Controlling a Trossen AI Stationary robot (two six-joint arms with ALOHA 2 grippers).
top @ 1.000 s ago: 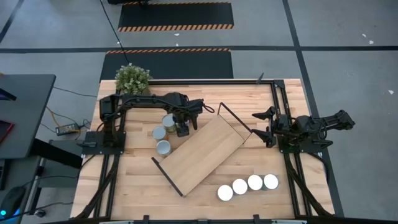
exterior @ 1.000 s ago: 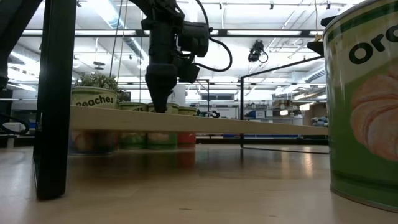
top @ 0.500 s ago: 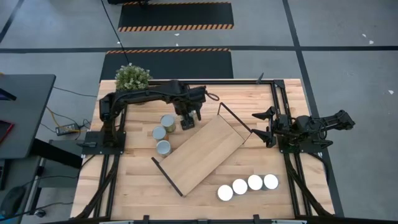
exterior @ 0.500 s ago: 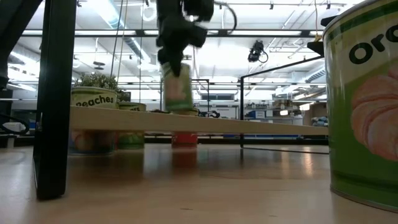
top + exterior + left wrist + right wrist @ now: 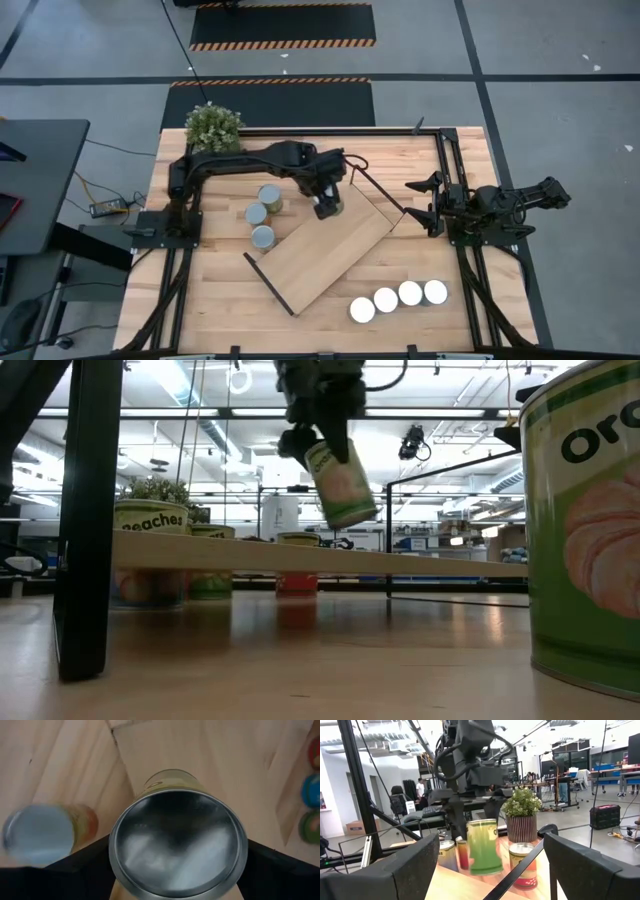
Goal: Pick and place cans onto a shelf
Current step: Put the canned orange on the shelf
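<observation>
My left gripper (image 5: 326, 203) is shut on a green-labelled can (image 5: 340, 482), held in the air above the far end of the light-wood shelf (image 5: 325, 245). The shelf lies slantwise on the table with black wire frames at both short ends. Three cans (image 5: 263, 214) stand on the table to the left of the shelf. Several more cans (image 5: 398, 298) stand in a row near the front right. My right gripper (image 5: 422, 203) is open and empty at the table's right, pointing toward the shelf. My left gripper pinches the can by its side wall near the top rim (image 5: 118, 851) between its two fingers (image 5: 87, 865), one on each side. The fingers come from above, pointing down. The can hangs below them, lifted clear of the shelf and tilted (image 5: 345, 490).
A potted green plant (image 5: 213, 125) stands at the table's far left corner. One can (image 5: 590, 530) stands very close to the low camera. The shelf's wire end frame (image 5: 378, 190) rises beside the held can.
My left gripper has risen from the group of cans with one can in its hold and gone toward the table's right, over the shelf's far end. The can has been lifted clear of the table and now hangs tilted. Three cans stay where they were.
</observation>
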